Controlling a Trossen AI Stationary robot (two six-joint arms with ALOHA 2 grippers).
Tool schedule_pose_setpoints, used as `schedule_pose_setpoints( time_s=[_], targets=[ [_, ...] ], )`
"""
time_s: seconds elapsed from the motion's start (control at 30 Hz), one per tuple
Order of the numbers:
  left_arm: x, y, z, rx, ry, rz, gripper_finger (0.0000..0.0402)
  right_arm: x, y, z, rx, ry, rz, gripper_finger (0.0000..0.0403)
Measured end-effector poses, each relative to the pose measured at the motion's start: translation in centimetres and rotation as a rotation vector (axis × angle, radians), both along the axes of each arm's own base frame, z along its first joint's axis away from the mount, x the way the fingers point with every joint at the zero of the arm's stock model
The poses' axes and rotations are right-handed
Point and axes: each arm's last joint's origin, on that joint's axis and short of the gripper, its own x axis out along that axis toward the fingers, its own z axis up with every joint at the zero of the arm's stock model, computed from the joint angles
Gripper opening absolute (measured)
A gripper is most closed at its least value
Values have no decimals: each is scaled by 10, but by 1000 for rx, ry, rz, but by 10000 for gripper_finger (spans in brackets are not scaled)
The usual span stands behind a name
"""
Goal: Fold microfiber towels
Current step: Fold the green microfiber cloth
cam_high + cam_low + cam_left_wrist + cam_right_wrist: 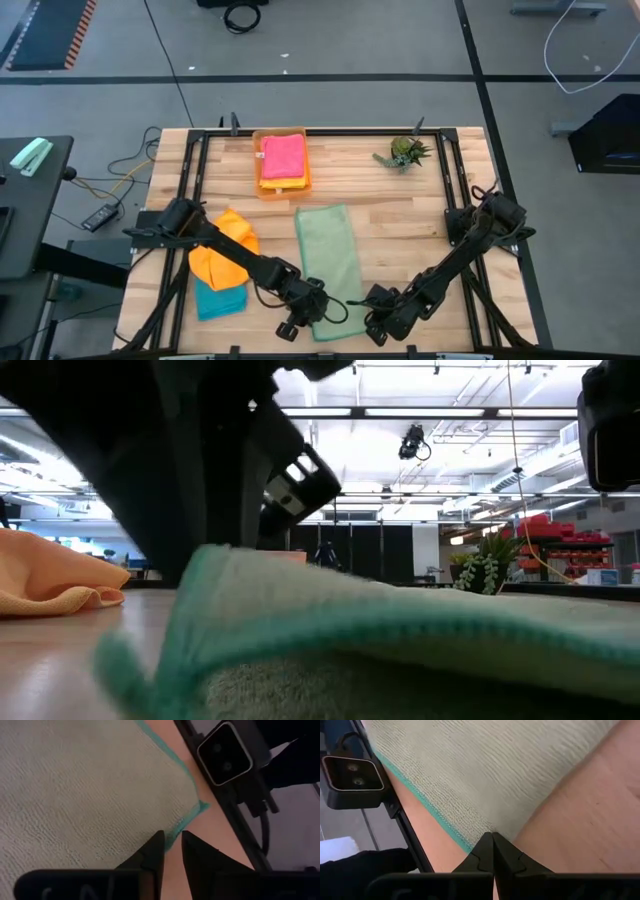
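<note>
A sage green towel [330, 262] lies on the table as a long strip, its teal-trimmed end toward the near edge. My left gripper [172, 842] stands at the strip's near left corner [315, 322], open by a narrow gap. The towel's trimmed edge [176, 824] runs into that gap. My right gripper [492, 836] is shut at the near right corner [368, 322]. In the low view the towel's near end [400, 630] shows two layers, the upper one arched over the lower. My left gripper's fingers stand on either side of the towel's trimmed edge [172, 832] near the corner; I cannot tell whether they touch it. My right gripper's shut fingertips close over the towel's near right corner [485, 827] and hide the corner itself. The fingers slant down from the far right. The towel's near end is raised off the table around them.
An orange tray [262, 185] at the far side holds a pink towel [283, 156] on a yellow one. An orange towel [222, 250] and a teal towel [220, 298] lie at the left. A small plant [405, 152] stands far right. A black camera box [224, 752] sits on the near frame.
</note>
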Motion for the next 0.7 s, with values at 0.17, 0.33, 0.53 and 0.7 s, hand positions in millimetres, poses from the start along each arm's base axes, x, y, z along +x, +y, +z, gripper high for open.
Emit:
schedule_pose_setpoints(
  time_s=[0.17, 0.33, 0.53, 0.7],
  targets=[
    [0, 1, 0, -2, 0, 2, 81, 0, -2, 17, 10, -45, 15, 2],
    [2, 3, 2, -8, -12, 8, 74, -1, -4, 33, 9, -95, 17, 2],
    [16, -2, 8, -82, -166, 19, 41, 0, -11, 34, -27, -90, -12, 2],
    [13, -8, -17, -152, -10, 41, 8, 12, -24, 33, -78, -108, -12, 2]
  ],
)
